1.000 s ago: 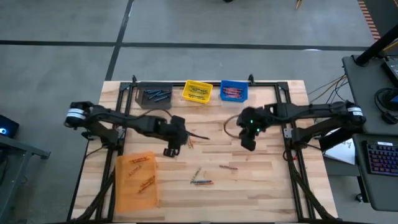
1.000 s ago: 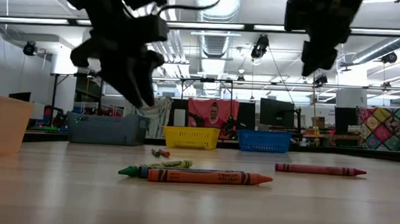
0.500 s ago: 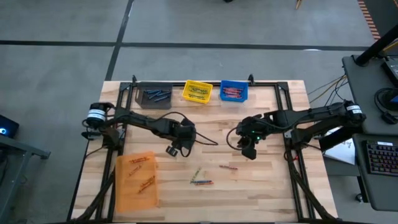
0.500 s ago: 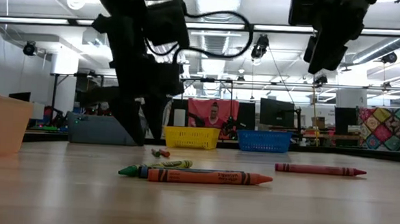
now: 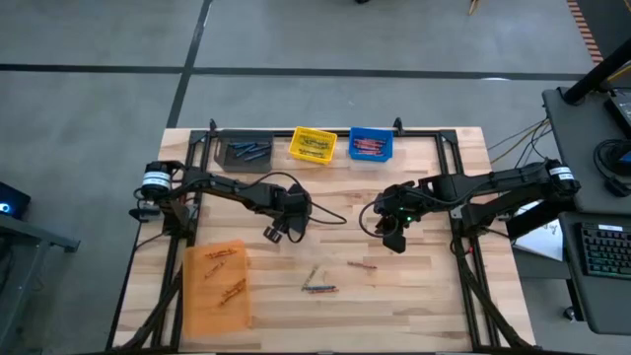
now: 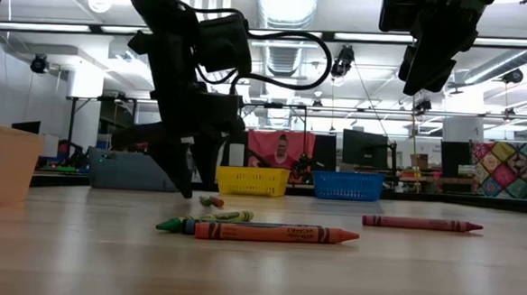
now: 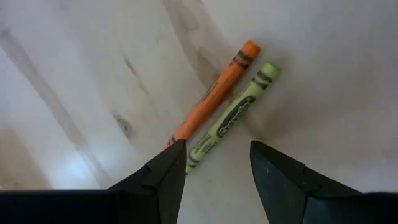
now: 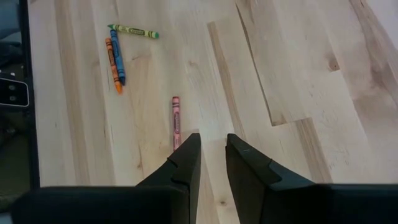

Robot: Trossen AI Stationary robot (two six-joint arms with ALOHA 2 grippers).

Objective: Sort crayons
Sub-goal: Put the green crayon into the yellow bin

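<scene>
I keep four bins around the table's edge so each colour has a destination. The left gripper, fingers apart, is low over an orange crayon and yellow-green crayon, the green end between them. The right gripper, fingers narrowly parted and empty, hangs near a red crayon.

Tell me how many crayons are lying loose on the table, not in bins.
6: an orange crayon beside a yellow-green crayon under the left tool; a red crayon ahead of the right tool; a green, blue and orange cluster. Others may be hidden.
</scene>
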